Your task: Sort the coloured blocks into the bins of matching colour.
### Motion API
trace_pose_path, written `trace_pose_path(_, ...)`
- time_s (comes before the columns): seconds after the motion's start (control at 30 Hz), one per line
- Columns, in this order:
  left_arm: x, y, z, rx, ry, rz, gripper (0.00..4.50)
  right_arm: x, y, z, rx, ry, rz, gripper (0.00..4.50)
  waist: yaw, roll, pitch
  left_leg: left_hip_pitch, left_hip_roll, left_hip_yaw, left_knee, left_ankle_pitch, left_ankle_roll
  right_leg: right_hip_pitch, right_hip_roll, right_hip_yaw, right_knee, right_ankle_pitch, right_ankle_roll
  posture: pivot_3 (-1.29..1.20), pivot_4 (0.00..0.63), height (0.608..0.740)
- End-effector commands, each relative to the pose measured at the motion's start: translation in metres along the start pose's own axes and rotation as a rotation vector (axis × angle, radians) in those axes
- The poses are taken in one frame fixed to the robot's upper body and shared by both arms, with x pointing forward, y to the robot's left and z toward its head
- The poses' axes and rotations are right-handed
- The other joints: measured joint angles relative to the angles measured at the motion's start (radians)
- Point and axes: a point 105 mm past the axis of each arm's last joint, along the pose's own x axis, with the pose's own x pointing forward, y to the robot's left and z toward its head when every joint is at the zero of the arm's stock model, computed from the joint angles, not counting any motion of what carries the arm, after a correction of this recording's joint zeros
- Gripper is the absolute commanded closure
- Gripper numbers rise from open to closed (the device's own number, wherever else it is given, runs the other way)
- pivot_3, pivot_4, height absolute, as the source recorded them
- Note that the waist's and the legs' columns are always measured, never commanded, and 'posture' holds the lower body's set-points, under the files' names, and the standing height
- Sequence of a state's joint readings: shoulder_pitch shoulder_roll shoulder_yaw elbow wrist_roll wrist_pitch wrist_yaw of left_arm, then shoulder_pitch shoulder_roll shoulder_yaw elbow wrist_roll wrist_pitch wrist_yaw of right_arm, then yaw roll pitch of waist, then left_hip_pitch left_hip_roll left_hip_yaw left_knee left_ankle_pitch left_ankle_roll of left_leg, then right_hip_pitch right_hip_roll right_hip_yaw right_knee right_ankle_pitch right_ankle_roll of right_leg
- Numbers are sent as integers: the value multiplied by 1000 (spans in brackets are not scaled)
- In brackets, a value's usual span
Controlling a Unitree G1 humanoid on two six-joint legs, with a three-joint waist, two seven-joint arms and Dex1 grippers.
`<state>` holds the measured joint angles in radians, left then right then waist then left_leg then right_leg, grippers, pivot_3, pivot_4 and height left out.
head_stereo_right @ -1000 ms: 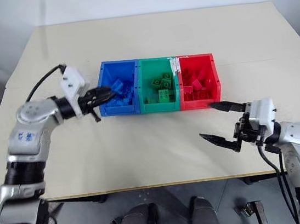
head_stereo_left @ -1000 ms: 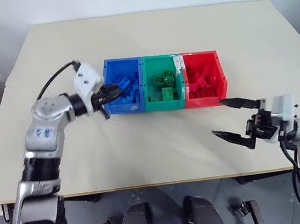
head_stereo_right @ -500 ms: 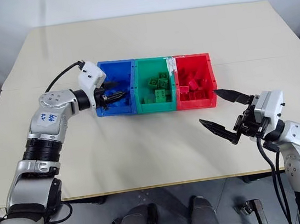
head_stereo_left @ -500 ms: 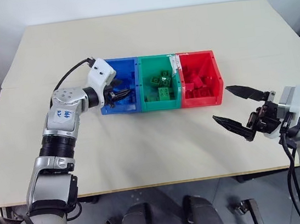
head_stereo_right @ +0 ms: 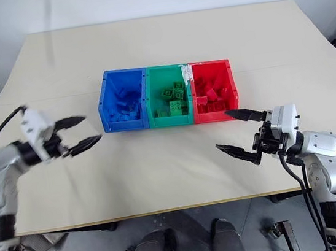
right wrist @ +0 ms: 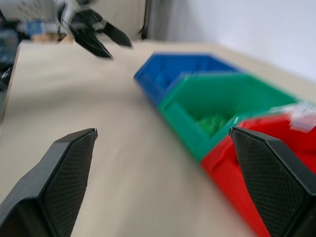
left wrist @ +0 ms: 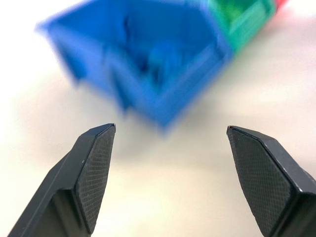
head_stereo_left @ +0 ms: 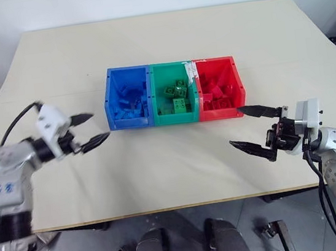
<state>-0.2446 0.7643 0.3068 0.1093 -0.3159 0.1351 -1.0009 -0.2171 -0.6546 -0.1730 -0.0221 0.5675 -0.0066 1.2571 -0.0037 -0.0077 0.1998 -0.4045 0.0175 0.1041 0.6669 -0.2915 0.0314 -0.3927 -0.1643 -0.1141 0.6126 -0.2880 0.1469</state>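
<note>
Three square plastic bins in a row across the pale counter [head_stereo_left: 179,161]: blue bin [head_stereo_left: 128,98], green bin [head_stereo_left: 174,93], red bin [head_stereo_left: 219,89], walls touching. Studded blocks heaped inside by matching colour: blue blocks [head_stereo_left: 129,102], green blocks [head_stereo_left: 176,94], red blocks [head_stereo_left: 216,92]; long axes unclear. Left gripper [head_stereo_left: 89,129] level beside the blue bin, jaws wide apart, empty. Right gripper [head_stereo_left: 252,129] near the red bin, pointing left, jaws spread, empty.

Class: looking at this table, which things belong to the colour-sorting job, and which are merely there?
Belonging to the job:
blue bin, blue blocks
green bin, green blocks
red bin, red blocks
left gripper, right gripper, both open, empty

Merely there:
table
</note>
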Motion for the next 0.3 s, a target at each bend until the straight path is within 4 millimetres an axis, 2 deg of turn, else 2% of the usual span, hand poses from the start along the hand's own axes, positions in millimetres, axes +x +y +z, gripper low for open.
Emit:
trace_pose_path(0.03,-18,-5,3,68,-18,40,663,-8,-4,-6,-26,22,20,0,6,0,0,0,-1,-1,0,0,0,0,-1,0,0,0,0,0,150,740)
trace_pose_path(0.13,-26,-14,-4,74,-7,81,663,-15,-8,-14,-13,44,15,0,7,0,0,0,-1,-1,0,-1,1,1,-2,0,-1,0,0,0,150,740)
trace_pose_path(0.3,-27,-13,-5,40,-40,147,663,-17,-12,-17,-13,39,2,0,2,0,0,0,-1,-1,0,-1,1,0,-2,0,0,0,0,0,150,740)
